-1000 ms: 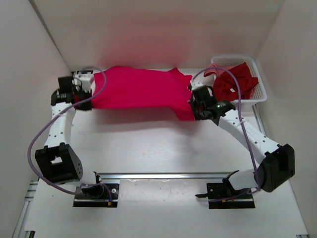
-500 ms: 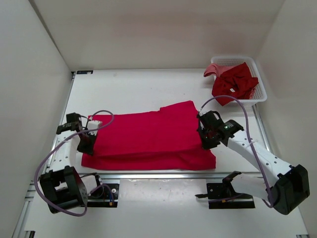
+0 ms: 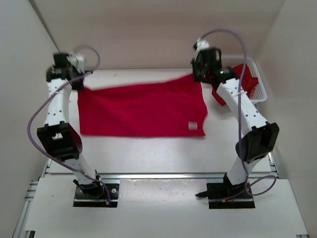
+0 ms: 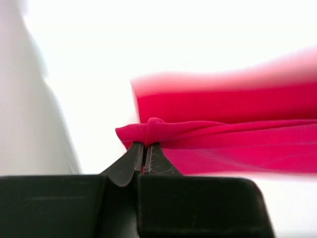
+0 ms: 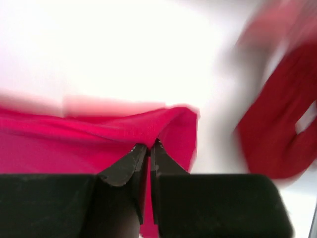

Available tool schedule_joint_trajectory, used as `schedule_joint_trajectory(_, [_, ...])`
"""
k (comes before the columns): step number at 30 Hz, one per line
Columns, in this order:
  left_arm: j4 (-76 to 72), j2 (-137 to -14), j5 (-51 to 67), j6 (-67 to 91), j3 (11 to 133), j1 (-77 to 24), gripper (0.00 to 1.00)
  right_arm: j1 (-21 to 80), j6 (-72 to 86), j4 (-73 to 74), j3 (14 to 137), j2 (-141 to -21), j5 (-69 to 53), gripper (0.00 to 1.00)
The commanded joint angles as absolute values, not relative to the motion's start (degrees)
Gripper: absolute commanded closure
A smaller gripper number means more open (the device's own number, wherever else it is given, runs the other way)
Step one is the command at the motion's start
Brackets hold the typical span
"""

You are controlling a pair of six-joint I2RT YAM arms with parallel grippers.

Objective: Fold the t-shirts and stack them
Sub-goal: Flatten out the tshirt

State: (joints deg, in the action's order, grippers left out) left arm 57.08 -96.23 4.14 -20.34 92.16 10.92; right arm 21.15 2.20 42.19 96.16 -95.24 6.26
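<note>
- The left gripper (image 4: pixel 143 149) has its jaws pinched together on a bunched corner of the bright red t-shirt (image 3: pixel 141 109); the soft cloth puckers into a small knot just above the fingertips and runs off to their right in smooth folds
- The right gripper (image 5: pixel 149 148) is likewise clamped on the opposite top corner, with only a thin slit between the dark, wedge-shaped fingers; the cloth drapes to its left and below it
- The t-shirt hangs between and below the two grippers as a broad, fairly flat sheet with a slightly sagging top edge; a small pale label (image 3: pixel 192 126) shows near its lower corner under the right gripper
- A dark crimson t-shirt (image 3: pixel 249 79) lies crumpled in the white mesh basket (image 3: pixel 261 94), just to the right of the right gripper
- Half a second earlier both arms were low and the t-shirt lay doubled over on the near part of the table (image 3: pixel 148 153); now both are lifted high and the cloth is opened out
</note>
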Motion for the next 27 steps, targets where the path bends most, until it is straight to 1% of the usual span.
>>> schedule_joint_trajectory(1, [45.48,-95.01,6.24,-7.85,121.05,16.34,1.00,18.02,-0.17,34.55,115.45,-94.92,13.79,1.00])
schedule_joint_trajectory(3, [37.84,-89.86,5.10,-6.68,121.82,17.05,1.00,18.54,-2.19,31.57,116.89,-92.99,21.23,1.00])
schedule_joint_trajectory(5, [30.00,-83.17,6.24,-5.19,110.37,16.62,1.00,20.56,-5.96,28.92,115.67,-88.35,25.64,1.00])
schedule_joint_trajectory(6, [25.79,-79.23,6.76,-6.06,106.82,16.18,1.00,22.83,-8.59,27.44,113.75,-87.72,28.36,1.00])
schedule_joint_trajectory(7, [23.32,-75.45,7.12,-7.02,100.61,14.26,1.00,25.20,-11.40,25.68,110.86,-85.28,30.82,1.00])
schedule_joint_trajectory(8, [22.07,-74.02,6.95,-9.47,94.89,11.63,1.00,26.09,-14.64,24.45,109.26,-83.69,32.50,1.00])
schedule_joint_trajectory(10, [21.36,-70.15,6.68,-11.15,88.37,8.81,1.00,31.44,-20.27,19.28,100.77,-81.31,38.81,1.00])
schedule_joint_trajectory(11, [21.44,-69.53,7.29,-10.99,85.11,8.88,1.00,32.25,-23.17,18.20,98.90,-80.08,40.15,1.00])
schedule_joint_trajectory(13, [22.06,-67.51,9.05,-11.51,79.93,9.23,1.00,33.66,-23.82,16.44,92.31,-78.58,43.15,1.00])
schedule_joint_trajectory(14, [22.06,-65.93,8.88,-12.56,75.63,9.49,1.00,34.18,-22.08,16.87,90.20,-77.27,43.24,1.00])
schedule_joint_trajectory(16, [22.32,-62.94,6.43,-14.76,70.79,10.28,1.00,34.10,-18.31,20.90,86.34,-75.59,41.49,1.00])
schedule_joint_trajectory(20, [26.44,-60.03,5.79,-19.06,62.34,12.21,1.00,35.77,-9.35,28.62,73.87,-70.59,40.61,1.00])
schedule_joint_trajectory(23, [33.28,-59.50,7.37,-23.27,58.90,12.48,1.00,38.23,-1.00,35.74,65.16,-66.55,37.01,1.00])
schedule_joint_trajectory(27, [42.17,-59.50,7.91,-28.64,53.36,12.04,1.00,39.11,9.47,42.70,55.66,-60.84,27.81,1.00])
